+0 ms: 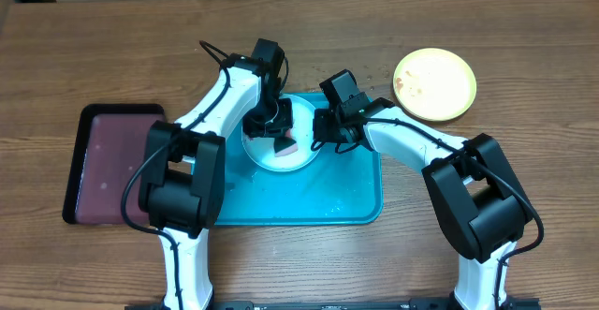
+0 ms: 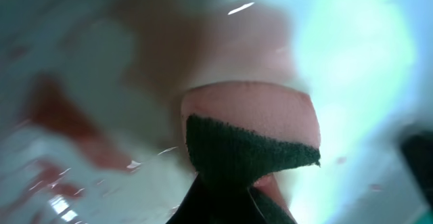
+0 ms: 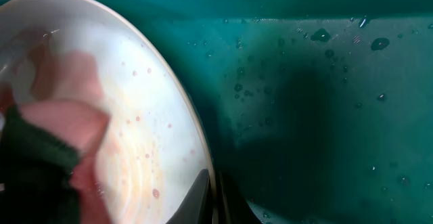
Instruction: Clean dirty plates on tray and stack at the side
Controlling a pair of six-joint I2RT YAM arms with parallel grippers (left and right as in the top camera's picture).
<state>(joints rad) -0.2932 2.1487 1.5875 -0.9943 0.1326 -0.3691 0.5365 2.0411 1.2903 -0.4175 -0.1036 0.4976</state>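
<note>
A white plate [image 1: 273, 154] with reddish smears lies on the turquoise tray [image 1: 346, 193]. My left gripper [image 1: 281, 134] is shut on a pink sponge with a dark scouring side [image 2: 250, 132] and presses it on the plate's centre [image 2: 88, 116]. My right gripper [image 1: 318, 134] is shut on the plate's right rim [image 3: 203, 163]; one finger is inside the rim, one outside. The sponge also shows in the right wrist view [image 3: 54, 143]. A yellow-rimmed plate [image 1: 433, 83] with small reddish smears lies on the table at the back right. No light-blue-rimmed plate is in view.
A dark maroon tray [image 1: 98, 165] with a black rim lies at the left of the turquoise tray. Water drops lie on the turquoise tray's floor [image 3: 325, 82].
</note>
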